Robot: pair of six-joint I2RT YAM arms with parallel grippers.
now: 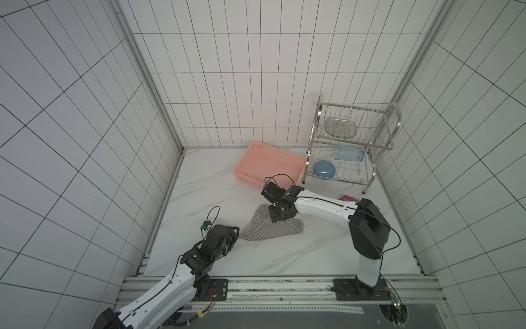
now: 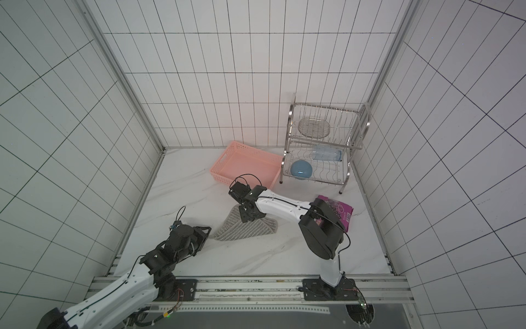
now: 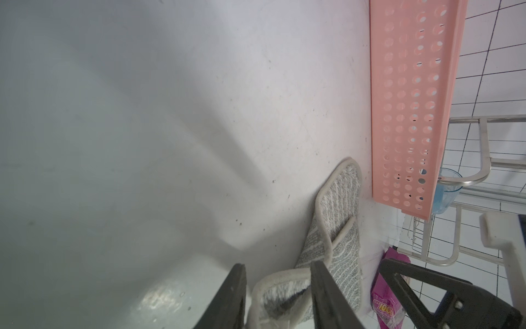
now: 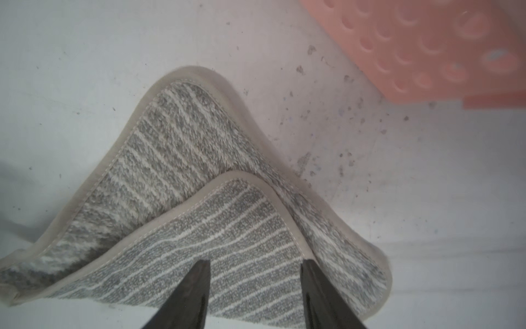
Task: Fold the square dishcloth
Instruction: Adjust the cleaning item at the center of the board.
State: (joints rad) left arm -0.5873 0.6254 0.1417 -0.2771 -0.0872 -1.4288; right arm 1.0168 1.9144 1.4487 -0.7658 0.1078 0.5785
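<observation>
The square dishcloth (image 4: pixel 182 159) is soft cloth, fluffy pile on one face, flatter weave on the other, with smooth fabric binding round the edge. The pink basket (image 1: pixel 247 178) is matt perforated plastic, the dish rack (image 1: pixel 355 143) shiny wire metal, the tabletop (image 1: pixel 205 193) smooth marble-look with some sheen, and the walls (image 1: pixel 227 85) glossy tile.

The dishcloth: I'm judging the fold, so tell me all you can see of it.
The dishcloth is soft grey with thin white stripes, pale bound edges and rounded corners. It lies folded over on the white table, upper layer short of the lower corner. One corner sits inside the open left claw; the open right claw hangs above.
</observation>
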